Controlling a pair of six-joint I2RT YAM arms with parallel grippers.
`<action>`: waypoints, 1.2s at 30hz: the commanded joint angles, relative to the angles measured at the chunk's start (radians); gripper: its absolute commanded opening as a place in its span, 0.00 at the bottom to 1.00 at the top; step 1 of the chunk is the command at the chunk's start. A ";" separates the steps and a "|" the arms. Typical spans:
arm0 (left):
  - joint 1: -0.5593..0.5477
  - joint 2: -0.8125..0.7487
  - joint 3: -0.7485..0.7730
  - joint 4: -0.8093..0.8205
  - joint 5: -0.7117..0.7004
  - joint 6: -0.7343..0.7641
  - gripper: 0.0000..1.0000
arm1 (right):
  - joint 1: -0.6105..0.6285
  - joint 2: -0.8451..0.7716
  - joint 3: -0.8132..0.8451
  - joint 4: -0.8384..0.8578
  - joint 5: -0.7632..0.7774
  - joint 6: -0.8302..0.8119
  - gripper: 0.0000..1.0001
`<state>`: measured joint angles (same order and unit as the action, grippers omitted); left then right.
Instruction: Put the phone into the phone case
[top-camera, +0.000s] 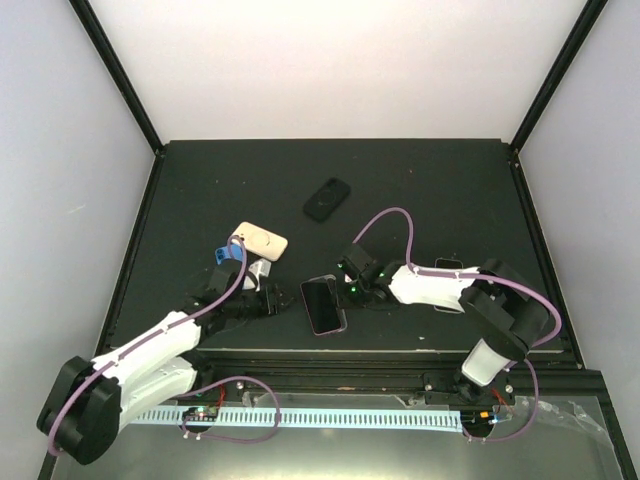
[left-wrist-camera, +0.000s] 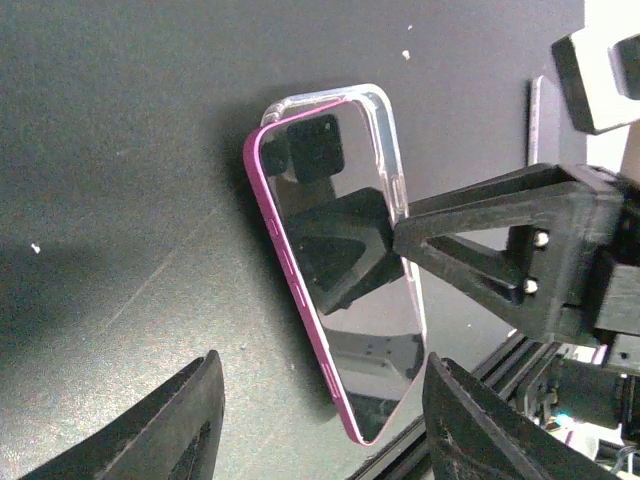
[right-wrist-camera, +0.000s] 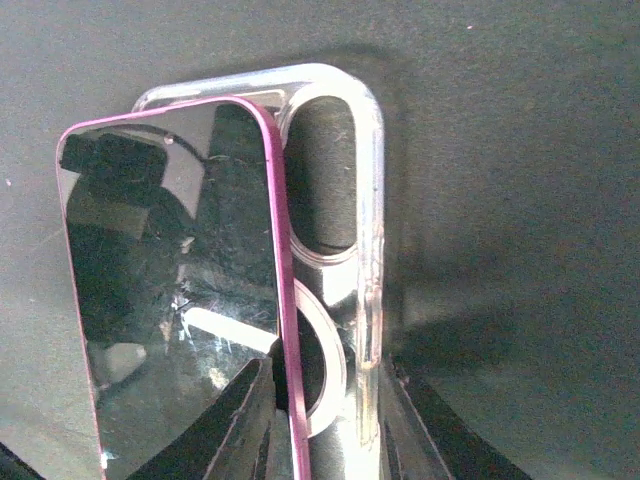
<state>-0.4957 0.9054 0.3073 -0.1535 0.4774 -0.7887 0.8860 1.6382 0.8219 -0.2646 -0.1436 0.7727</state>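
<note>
The bottom edge of my right wrist view cuts off the lower ends of the pink-rimmed, black-glass phone (right-wrist-camera: 170, 300) and the clear plastic phone case (right-wrist-camera: 368, 180), but I can see my right gripper's fingers either side of one wall of the case. From above, the case is too faint to pick out on the desk (top-camera: 420, 180).

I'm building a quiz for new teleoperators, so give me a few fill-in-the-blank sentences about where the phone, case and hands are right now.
1. The phone lies screen-____, askew over the clear case.
2. The right hand has its fingers either side of one wall of the clear ____.
3. The left hand hangs ____, holding nothing.
Missing words: up; case; open.
</note>
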 joint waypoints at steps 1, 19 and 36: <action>-0.029 0.068 -0.005 0.112 -0.030 -0.014 0.54 | 0.000 0.033 -0.028 0.066 -0.064 0.036 0.29; -0.123 0.299 0.015 0.245 -0.085 -0.037 0.37 | 0.001 0.034 -0.091 0.165 -0.137 0.124 0.26; -0.141 0.447 0.108 0.297 -0.084 -0.022 0.17 | 0.001 -0.002 -0.139 0.230 -0.173 0.137 0.25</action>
<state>-0.6235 1.3178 0.3641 0.1070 0.3965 -0.8299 0.8825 1.6371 0.7059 -0.0280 -0.2886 0.8974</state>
